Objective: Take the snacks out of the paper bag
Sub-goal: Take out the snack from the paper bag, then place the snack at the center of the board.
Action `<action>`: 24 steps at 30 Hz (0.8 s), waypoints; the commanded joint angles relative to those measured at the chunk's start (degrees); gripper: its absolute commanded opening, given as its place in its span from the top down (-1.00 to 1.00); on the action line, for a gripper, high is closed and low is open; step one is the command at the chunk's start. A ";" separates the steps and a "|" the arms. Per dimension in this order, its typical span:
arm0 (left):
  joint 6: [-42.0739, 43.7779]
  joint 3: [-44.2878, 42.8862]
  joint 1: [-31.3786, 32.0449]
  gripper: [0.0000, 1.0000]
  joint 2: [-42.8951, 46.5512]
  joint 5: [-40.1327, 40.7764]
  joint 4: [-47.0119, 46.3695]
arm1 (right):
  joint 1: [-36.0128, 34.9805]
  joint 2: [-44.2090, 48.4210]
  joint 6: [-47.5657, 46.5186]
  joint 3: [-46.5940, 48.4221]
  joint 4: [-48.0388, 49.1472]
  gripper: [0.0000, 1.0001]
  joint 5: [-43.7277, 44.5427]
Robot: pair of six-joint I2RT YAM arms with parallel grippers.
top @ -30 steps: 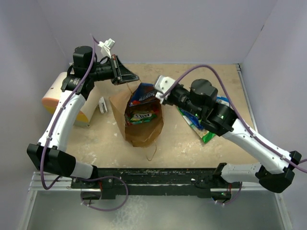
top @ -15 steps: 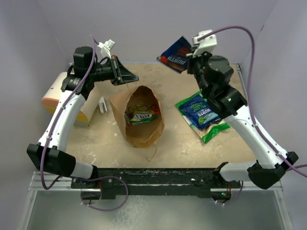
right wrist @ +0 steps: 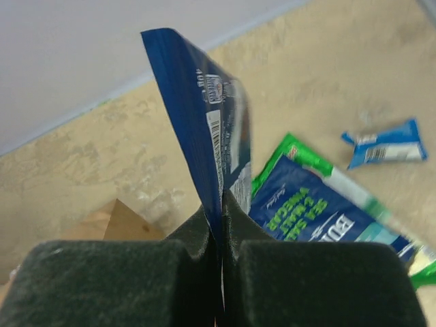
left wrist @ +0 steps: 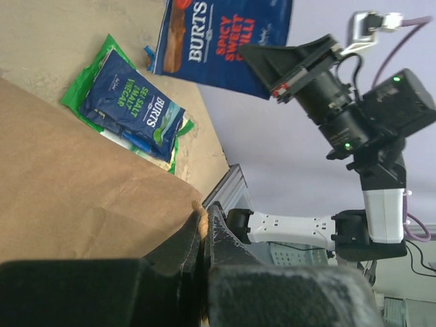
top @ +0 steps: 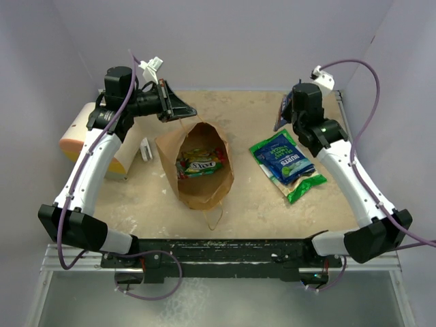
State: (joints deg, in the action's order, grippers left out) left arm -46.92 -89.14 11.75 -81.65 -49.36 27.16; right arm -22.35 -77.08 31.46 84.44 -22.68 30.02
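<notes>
The paper bag (top: 197, 178) stands open at mid table, with a teal-red-white packet (top: 199, 164) inside. My left gripper (top: 182, 111) is shut on the bag's twisted handle (left wrist: 198, 219) and holds it up; in the left wrist view the gripper (left wrist: 202, 228) shows the handle pinched between its jaws. My right gripper (top: 285, 114) is shut on the dark blue packet with a red label (right wrist: 212, 129), held above the table's back right; it also shows in the left wrist view (left wrist: 225, 37). A blue-green packet (top: 283, 158) lies on a green one (top: 304, 189).
A cream cylinder with an orange end (top: 80, 138) lies at the left and a small white block (top: 145, 148) stands beside the bag. A small blue packet (right wrist: 385, 143) lies near the back right corner. Purple walls close in on three sides.
My right arm has lifted the dark blue packet out of the bag, swung it right, and now holds it lower over the back right. The left arm has not moved.
</notes>
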 commanded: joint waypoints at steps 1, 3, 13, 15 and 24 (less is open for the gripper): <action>0.27 -1.91 -0.39 1.00 0.74 -0.39 -2.38 | 2.39 2.77 18.87 -3.82 0.31 1.00 -1.15; 0.25 -1.90 -0.40 1.00 0.86 -0.43 -2.37 | 3.72 2.28 25.30 -5.56 0.18 1.00 -1.36; 0.59 -1.88 -0.79 1.00 1.33 -0.47 -2.10 | 6.50 -2.03 37.97 -8.95 0.55 1.00 -3.06; 0.61 -2.02 -0.77 1.00 1.27 -0.53 -2.07 | 6.74 -2.79 38.95 -9.62 0.74 1.00 -2.42; 0.70 -2.33 -0.86 1.00 0.95 -0.94 -2.10 | 8.24 -4.61 42.19 -16.70 4.52 1.00 -0.97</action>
State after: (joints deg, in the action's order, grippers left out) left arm -46.92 -89.14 11.64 -81.65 -49.54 27.14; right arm -14.98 -81.97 69.45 69.32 -21.06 27.11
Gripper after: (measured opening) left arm 0.007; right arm 0.005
